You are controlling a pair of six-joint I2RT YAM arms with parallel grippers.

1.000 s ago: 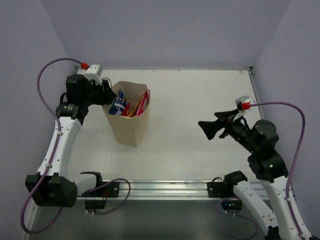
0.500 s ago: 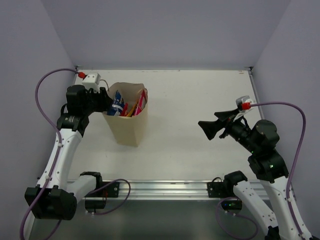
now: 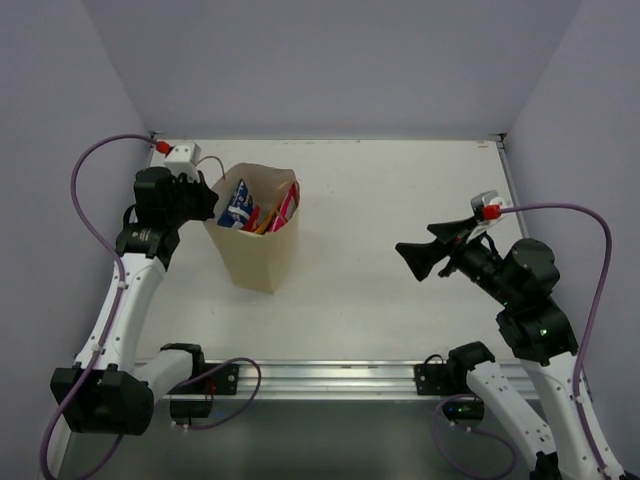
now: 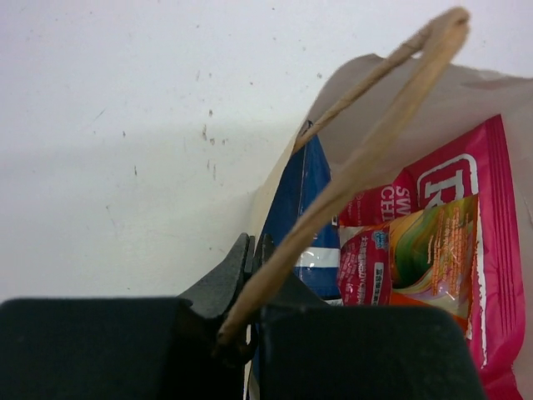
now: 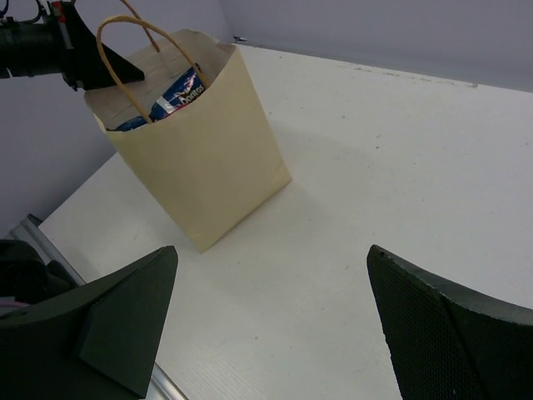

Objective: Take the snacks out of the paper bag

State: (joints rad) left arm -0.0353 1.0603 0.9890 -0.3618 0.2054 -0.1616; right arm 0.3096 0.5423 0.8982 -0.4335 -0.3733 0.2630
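Note:
The cream paper bag [image 3: 258,252] stands upright on the left half of the table. Snacks stick up inside it: a blue Doritos bag [image 3: 237,204], a pink bag [image 3: 288,204] and a red-yellow candy pouch [image 4: 416,258]. My left gripper [image 3: 208,197] is shut on the bag's left rim [image 4: 279,175]. The string handle [image 4: 366,158] crosses in front of its jaws. In the left wrist view the blue bag [image 4: 304,217] sits just behind the pinched rim. My right gripper [image 3: 415,255] hovers wide open over the table, well right of the bag [image 5: 208,158].
The white table [image 3: 400,190] has grey walls on three sides. An aluminium rail [image 3: 330,378] runs along the near edge between the arm bases. Purple cables loop off both arms.
The left gripper has drawn slightly left and its jaws have closed on the bag's left rim. The right arm has not moved.

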